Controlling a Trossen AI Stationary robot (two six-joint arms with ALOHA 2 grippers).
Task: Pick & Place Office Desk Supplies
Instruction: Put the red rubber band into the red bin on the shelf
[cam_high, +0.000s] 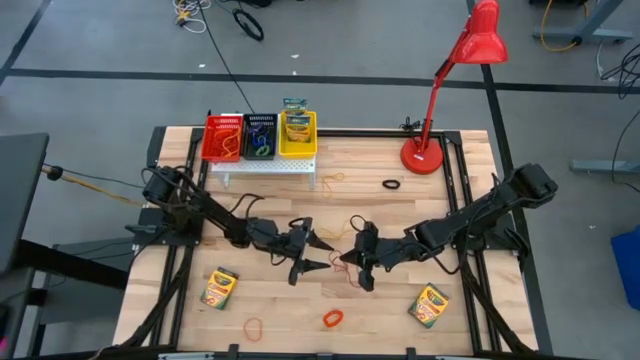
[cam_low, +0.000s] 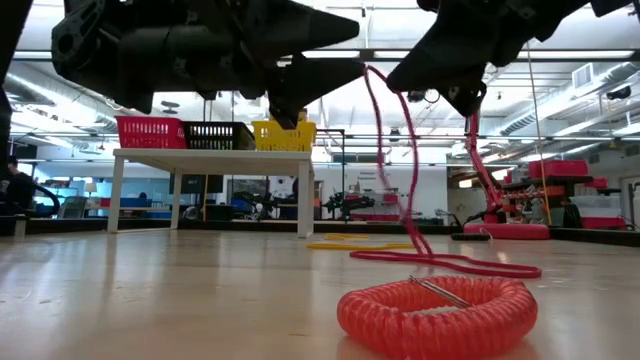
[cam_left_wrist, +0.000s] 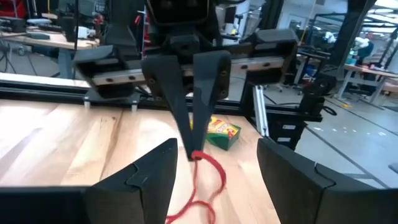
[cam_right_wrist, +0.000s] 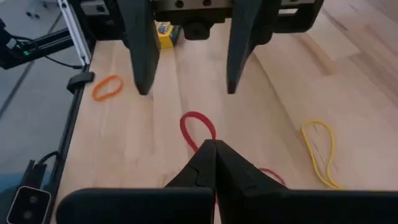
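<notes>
Pinching a thin red rubber band (cam_right_wrist: 198, 129) in the shut right gripper (cam_high: 362, 262) above mid-bench, tail trailing onto the light wooden bench (cam_high: 450, 190). Facing it just beside, left gripper (cam_high: 322, 254) part open, holding nothing.

A tall red desk lamp (cam_high: 455, 80) stands on the pale wooden counter (cam_high: 400, 310) at about one o'clock. At eleven o'clock a white perforated stand (cam_high: 262, 165) carries a red (cam_high: 222, 138), a black (cam_high: 260, 136) and a yellow basket (cam_high: 297, 135) side by side.

Two dark jointed arms — black, tapered, pointed jaws on each.
</notes>
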